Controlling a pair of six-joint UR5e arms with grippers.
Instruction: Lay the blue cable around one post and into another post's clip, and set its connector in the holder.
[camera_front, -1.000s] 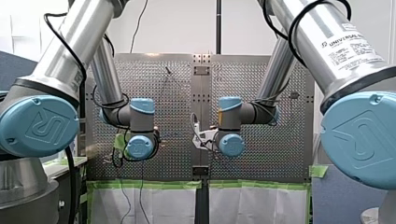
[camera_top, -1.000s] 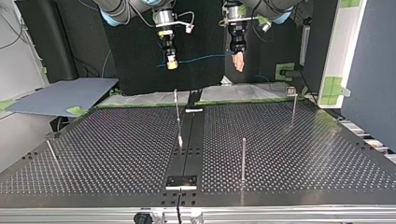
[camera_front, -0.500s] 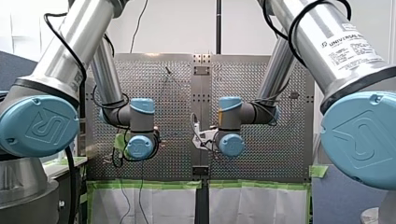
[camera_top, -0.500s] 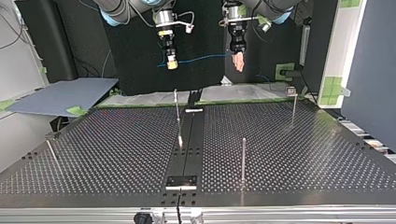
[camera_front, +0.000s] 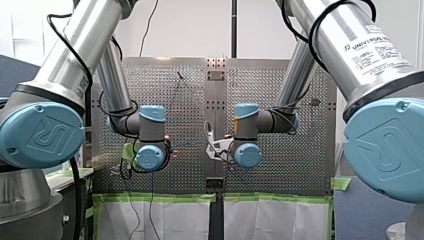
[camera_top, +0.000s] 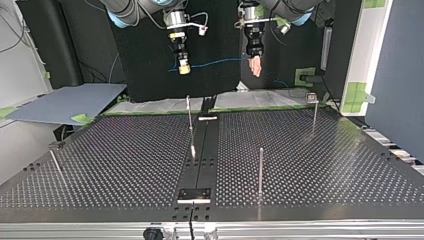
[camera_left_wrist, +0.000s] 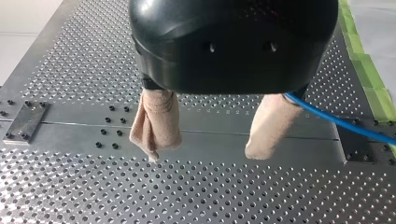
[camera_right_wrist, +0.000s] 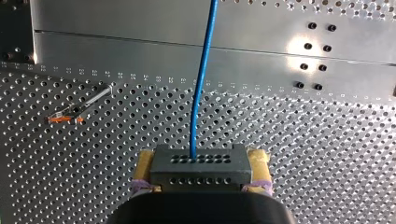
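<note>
Connector (camera_right_wrist: 201, 169), a dark perforated block, sits clamped between the yellow pads (camera_right_wrist: 259, 161) of my right end effector (camera_top: 183, 69) at the top view's left, held in the air clear of the tabletop (camera_top: 325, 165). From it the blue cable (camera_top: 215, 63) runs rightward to my left end effector (camera_top: 255, 66), whose 2 beige fingers (camera_left_wrist: 156, 122) stand wide apart, gripping nothing. The cable passes one finger's outer side.

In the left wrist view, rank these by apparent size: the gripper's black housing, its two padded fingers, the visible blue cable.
1. black housing, largest, but nearest the camera.
2. beige fingers, the two look alike.
3. blue cable, a thin line.
</note>
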